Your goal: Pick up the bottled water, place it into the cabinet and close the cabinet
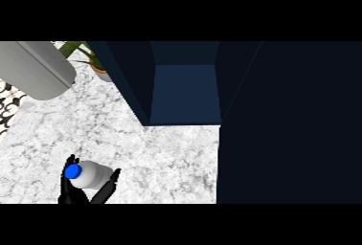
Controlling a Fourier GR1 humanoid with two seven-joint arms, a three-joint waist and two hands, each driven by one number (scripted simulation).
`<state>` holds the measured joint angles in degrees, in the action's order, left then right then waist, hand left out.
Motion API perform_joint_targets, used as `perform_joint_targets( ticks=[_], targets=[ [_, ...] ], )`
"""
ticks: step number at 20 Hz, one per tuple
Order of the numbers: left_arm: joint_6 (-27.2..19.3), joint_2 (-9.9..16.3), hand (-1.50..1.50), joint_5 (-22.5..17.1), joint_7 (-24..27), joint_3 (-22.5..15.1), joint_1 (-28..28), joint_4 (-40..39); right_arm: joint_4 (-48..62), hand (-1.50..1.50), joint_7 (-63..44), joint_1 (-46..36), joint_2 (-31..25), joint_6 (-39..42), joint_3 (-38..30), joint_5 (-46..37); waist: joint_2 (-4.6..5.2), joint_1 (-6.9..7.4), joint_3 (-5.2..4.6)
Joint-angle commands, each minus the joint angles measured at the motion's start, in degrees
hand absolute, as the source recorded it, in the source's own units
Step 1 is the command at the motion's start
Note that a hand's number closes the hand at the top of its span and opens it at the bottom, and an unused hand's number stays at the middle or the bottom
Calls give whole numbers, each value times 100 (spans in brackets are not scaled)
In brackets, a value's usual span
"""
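The bottled water [87, 174], white with a blue cap, is being held at the near left of the marble counter [163, 158], clasped between the curled fingers and thumb of a black hand [96, 191]. Which arm the hand belongs to cannot be told. The dark blue cabinet [184, 91] is standing open, far and to the right of the bottle.

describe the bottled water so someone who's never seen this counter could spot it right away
On the white marble counter, look to the lower left, well in front of the open dark blue cabinet. There the bottled water sits inside a black hand curled round it. Nothing else here is white-bodied with a bright blue cap.
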<state>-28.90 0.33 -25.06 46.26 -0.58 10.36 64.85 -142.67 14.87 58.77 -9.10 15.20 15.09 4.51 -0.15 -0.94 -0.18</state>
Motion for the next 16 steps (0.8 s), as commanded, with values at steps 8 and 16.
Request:
perform_joint_targets(
  ticks=[8, 16],
  targets=[
    [1269, -31, 150, -996, 1509, 530, -1000, -2031, -635, -150, -107, 406, -78, 36, 167, 100, 8, -20, 6],
    [2722, 323, 150, -442, 553, -574, -1337, -2106, -392, -150, 27, 145, 8, 0, 220, 19, 5, -143, 3]
  ],
)
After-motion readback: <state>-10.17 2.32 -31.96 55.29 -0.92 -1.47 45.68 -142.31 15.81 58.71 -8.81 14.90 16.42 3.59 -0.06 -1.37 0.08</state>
